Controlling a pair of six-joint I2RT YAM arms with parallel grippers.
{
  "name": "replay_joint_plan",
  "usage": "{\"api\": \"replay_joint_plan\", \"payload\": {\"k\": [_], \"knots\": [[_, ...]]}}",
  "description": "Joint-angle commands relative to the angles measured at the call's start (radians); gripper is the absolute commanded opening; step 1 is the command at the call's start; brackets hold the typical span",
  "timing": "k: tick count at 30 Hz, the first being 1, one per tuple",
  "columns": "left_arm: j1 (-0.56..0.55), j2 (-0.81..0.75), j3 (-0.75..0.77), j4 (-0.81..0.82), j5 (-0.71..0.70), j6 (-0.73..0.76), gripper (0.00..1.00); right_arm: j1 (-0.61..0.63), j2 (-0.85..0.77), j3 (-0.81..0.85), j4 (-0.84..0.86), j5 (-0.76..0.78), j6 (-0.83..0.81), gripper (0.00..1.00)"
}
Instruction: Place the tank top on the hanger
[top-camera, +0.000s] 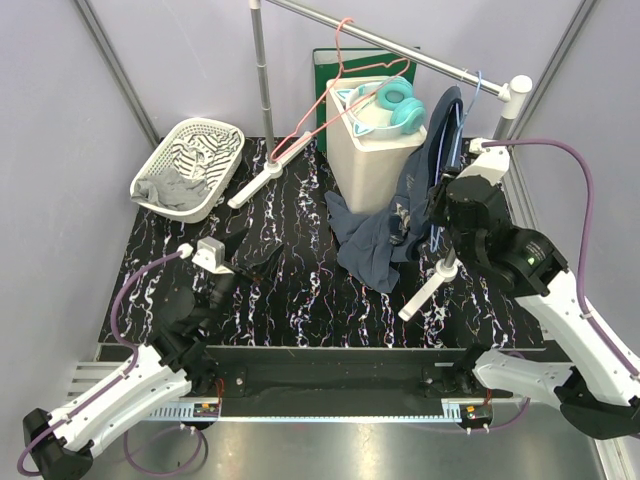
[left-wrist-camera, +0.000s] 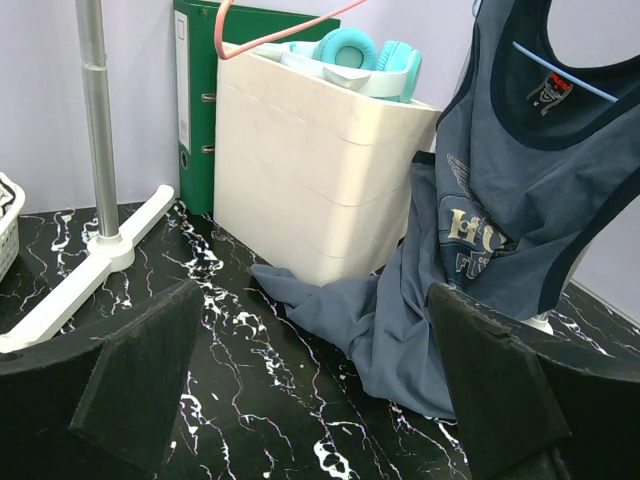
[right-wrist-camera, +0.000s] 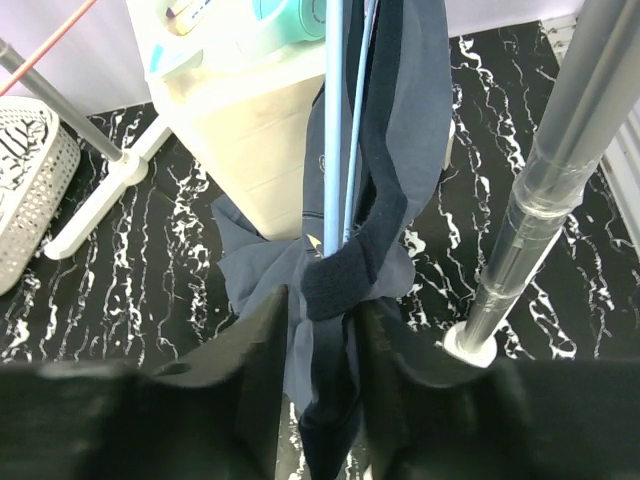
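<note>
1. In the top view, the tank top (top-camera: 375, 245) is seen hung on the hanger (top-camera: 459, 130), which is hooked over the rail (top-camera: 400, 46) above the far right corner of the counter (top-camera: 300, 300). Its lower part is draped down onto the counter against the white bin (top-camera: 370, 150). The right end effector (top-camera: 440, 205) is placed right at the hanging cloth. The left end effector (top-camera: 245, 265) is seen well above the left-middle of the counter, well apart from the garment.
2. In the left wrist view, the left jaws are shown wide apart with nothing between them. The hanger's bar is seen crossing the neck opening, just above the neck label (left-wrist-camera: 550, 90).
3. In the right wrist view, a dark-edged fold of the top is seen between the right fingers (right-wrist-camera: 250, 380), whose jaws stand partly apart. Whether the cloth is pinched cannot be told. The hanger's thin arms are seen just above, beside the stand post (right-wrist-camera: 545, 220).
4. The hanging step is judged all but done, with letting go in hand. A clean release and a straight retreat are called for next, so that neither strap nor hook is dragged off.
</note>
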Motion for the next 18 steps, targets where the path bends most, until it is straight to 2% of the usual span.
{"api": "replay_joint_plan", "payload": {"k": [1,6,12,13,18], "knots": [[-0.007,-0.011,0.022,0.046,0.004,0.000,0.99,-0.008,-0.023,0.002,0.006,-0.018,0.024,0.44],[-0.009,-0.004,0.023,0.046,0.004,0.003,0.99,-0.008,-0.050,-0.001,0.007,-0.044,0.026,0.70],[-0.010,-0.003,0.023,0.046,0.003,0.005,0.99,-0.008,-0.087,-0.010,0.006,-0.052,0.012,0.97],[-0.010,-0.003,0.022,0.046,0.003,0.006,0.99,-0.008,-0.092,-0.012,0.007,-0.049,0.012,1.00],[-0.010,0.002,0.025,0.044,-0.002,0.008,0.99,-0.008,-0.132,-0.016,0.007,-0.030,-0.002,1.00]]}}
